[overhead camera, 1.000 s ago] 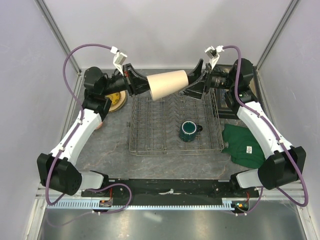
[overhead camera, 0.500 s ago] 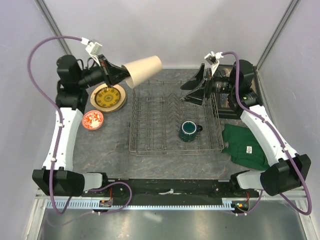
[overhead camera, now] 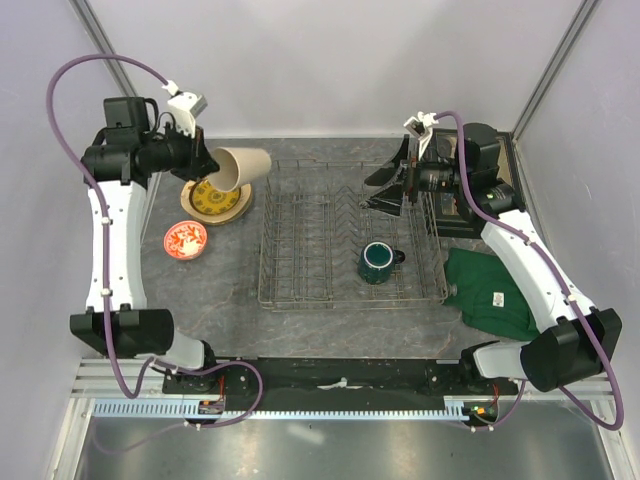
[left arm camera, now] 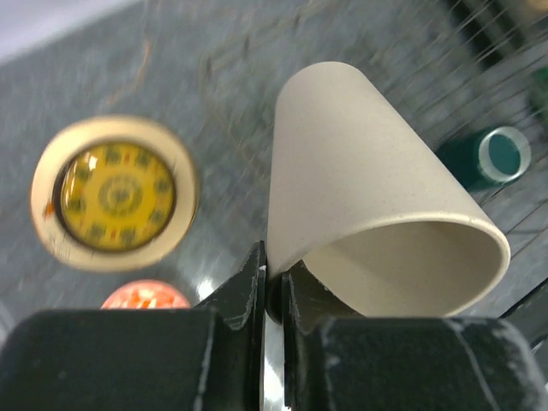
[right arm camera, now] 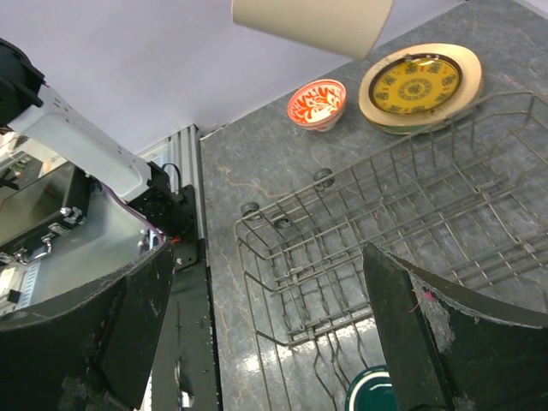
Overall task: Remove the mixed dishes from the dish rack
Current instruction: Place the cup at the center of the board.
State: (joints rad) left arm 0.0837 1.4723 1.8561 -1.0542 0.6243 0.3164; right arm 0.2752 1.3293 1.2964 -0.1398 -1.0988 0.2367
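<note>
Swinging away from the rack [overhead camera: 300,292], the left arm has carried the tumbler [overhead camera: 243,166] from above the far wires out to the far left corner of the table [overhead camera: 220,300]. The right arm has come down a little, almost in place.

The left hand [overhead camera: 207,162] pinches the tumbler's wall at the rim, one finger inside the mouth and one outside. The tumbler lies nearly sideways in the air, its base pointing toward the rack, over the gap between the plate [overhead camera: 215,197] and the rack. The bowl [overhead camera: 186,239] sits on the table just nearer than the plate. The mug [overhead camera: 378,262] is still in the rack, toward its near right part. The right hand [overhead camera: 383,190] is spread wide and empty above the rack's far right side.

The grip is the weak point: it holds only a thin strip of rim on a long, smooth body, so a quick wrist turn to bring the tumbler upright could make it pivot or slip. Lowered where it hangs now, it would strike the rack's left edge. Its base looks narrower than its mouth, so a tilted release could tip it toward the bowl.
</note>
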